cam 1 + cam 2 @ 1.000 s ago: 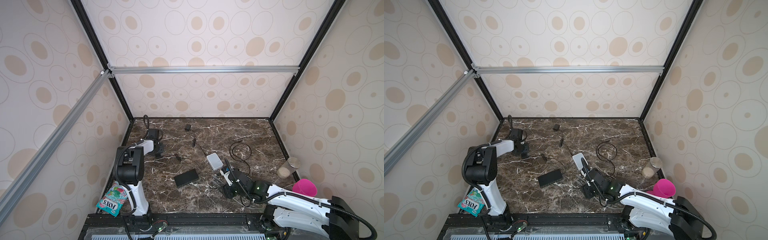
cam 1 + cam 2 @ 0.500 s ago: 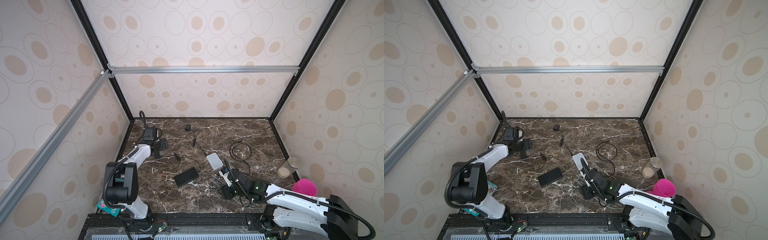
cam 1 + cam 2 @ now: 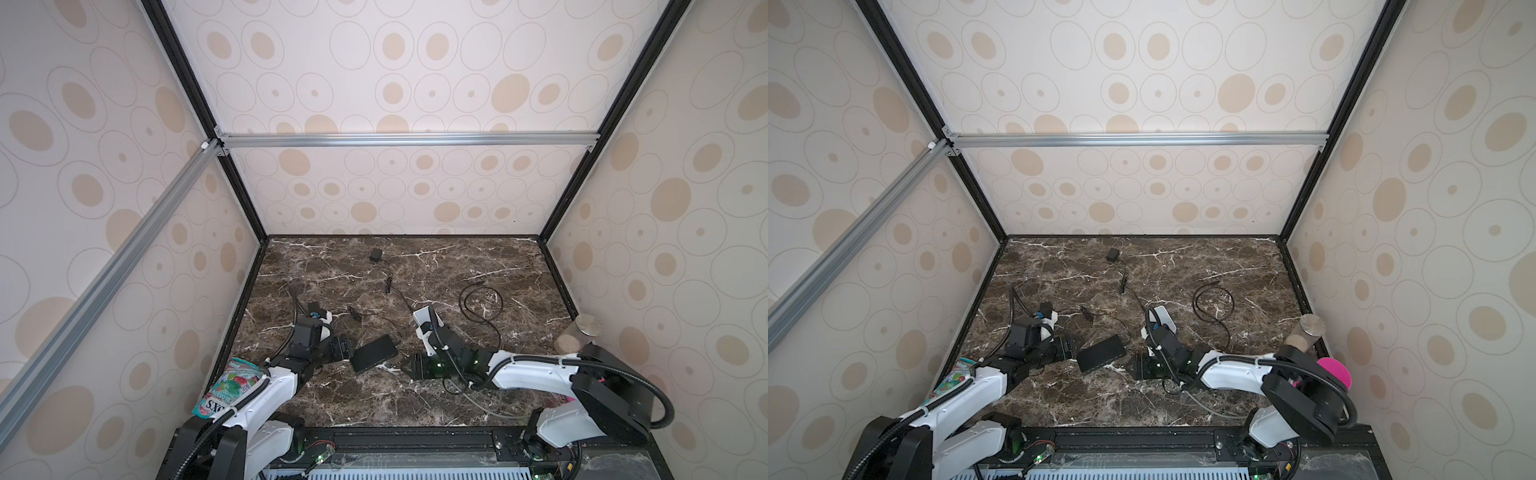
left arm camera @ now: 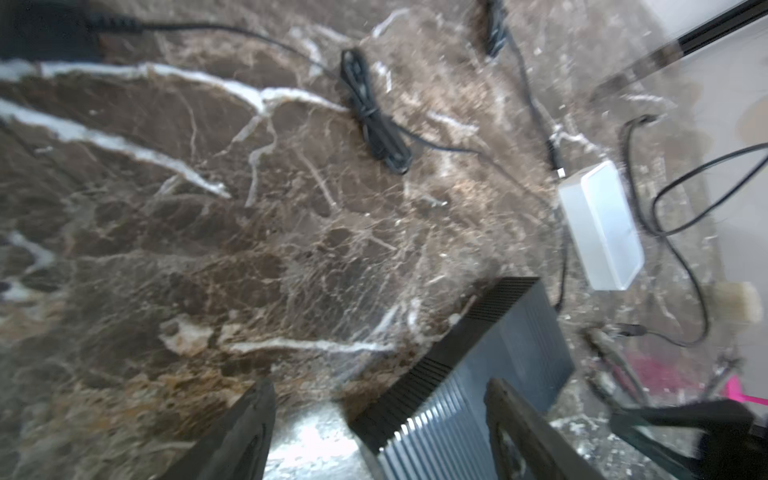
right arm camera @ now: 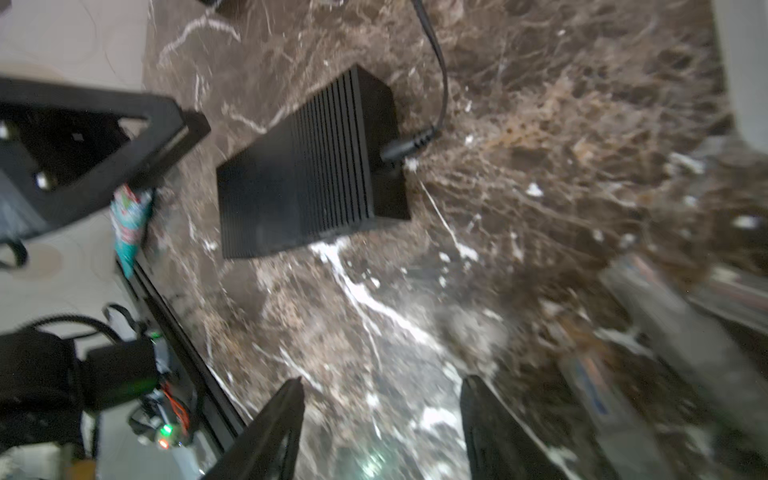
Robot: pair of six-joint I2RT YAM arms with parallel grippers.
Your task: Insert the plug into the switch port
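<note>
Marble tabletop (image 3: pixel 415 266) has loads of free space toward the back wall. Black switch (image 3: pixel 373 352) sits mid-front between left gripper (image 3: pixel 340 348) and right gripper (image 3: pixel 409 366), both spread open, gripping nothing; plug (image 5: pixel 409 145) touching its end.

The dark marble table (image 3: pixel 415 266) carries a black switch (image 3: pixel 373 353) near-centre, a white box (image 3: pixel 423 318) right of it, and a looped cable (image 3: pixel 480 303) farther right.
</note>
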